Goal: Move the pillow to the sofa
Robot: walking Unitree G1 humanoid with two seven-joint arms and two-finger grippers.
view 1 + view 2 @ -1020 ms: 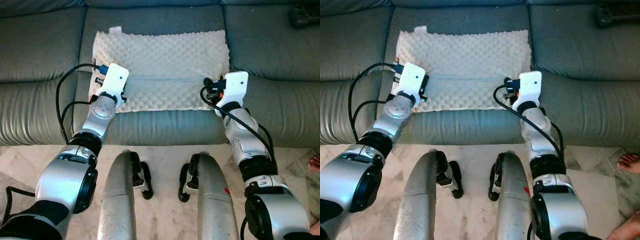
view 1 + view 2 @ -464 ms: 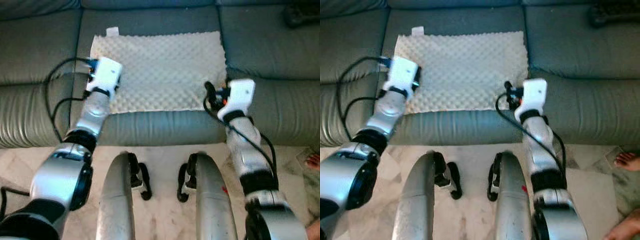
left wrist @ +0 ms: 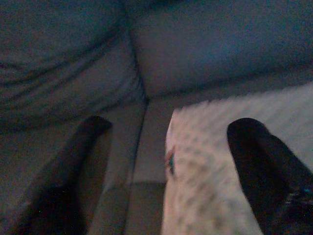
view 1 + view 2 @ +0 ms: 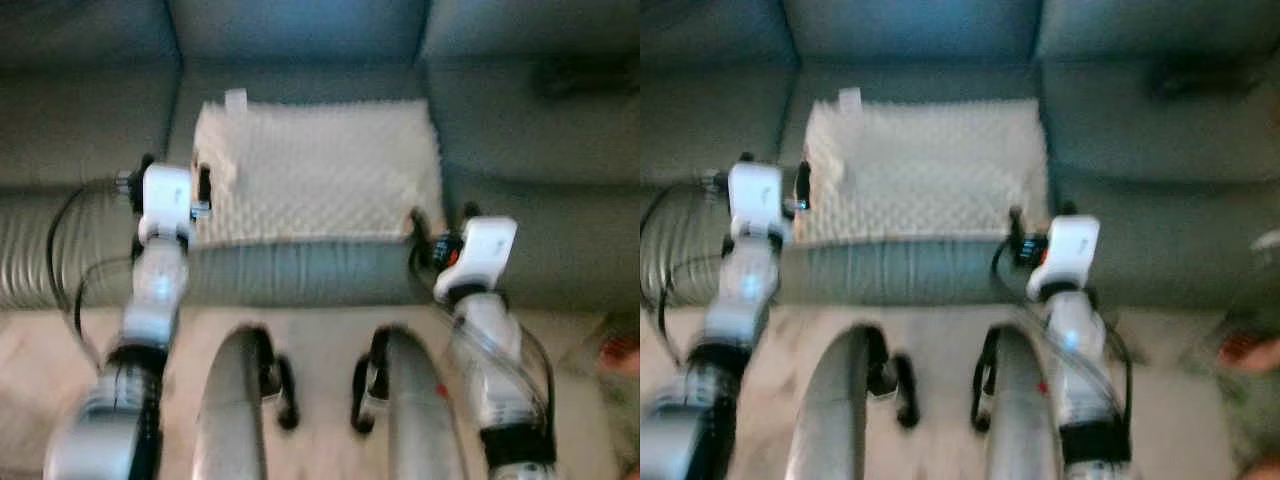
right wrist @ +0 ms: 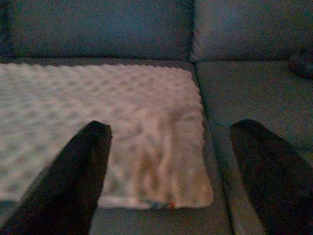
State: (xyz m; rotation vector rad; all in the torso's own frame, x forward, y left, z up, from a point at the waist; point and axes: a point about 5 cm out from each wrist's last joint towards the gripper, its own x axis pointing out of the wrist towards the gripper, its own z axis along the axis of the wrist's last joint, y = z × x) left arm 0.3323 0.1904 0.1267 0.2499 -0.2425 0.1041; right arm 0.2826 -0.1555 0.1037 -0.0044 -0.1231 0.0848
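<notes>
A cream bumpy pillow [image 4: 318, 170] lies flat on the middle seat of the grey-green sofa [image 4: 520, 140]. My left gripper [image 3: 169, 123] is open at the pillow's left edge, one finger [image 3: 68, 176] over the bare seat and the other finger [image 3: 264, 161] over the pillow [image 3: 215, 161]. My right gripper [image 5: 172, 126] is open just in front of the pillow's near right corner [image 5: 161, 161], holding nothing. In the eye views, which are blurred, both white wrists [image 4: 166, 198] [image 4: 484, 250] sit near the seat's front edge, one on each side of the pillow.
A dark object [image 4: 580, 75] rests on the right seat cushion. My two silver legs [image 4: 235, 400] stand on pale stone floor against the sofa front. A person's foot [image 4: 622, 355] shows at the far right on the floor.
Both arms have pulled back from the pillow toward the seat's front edge, the left one also outward. The pillow stays on the seat. The camera has shifted and blurred.
</notes>
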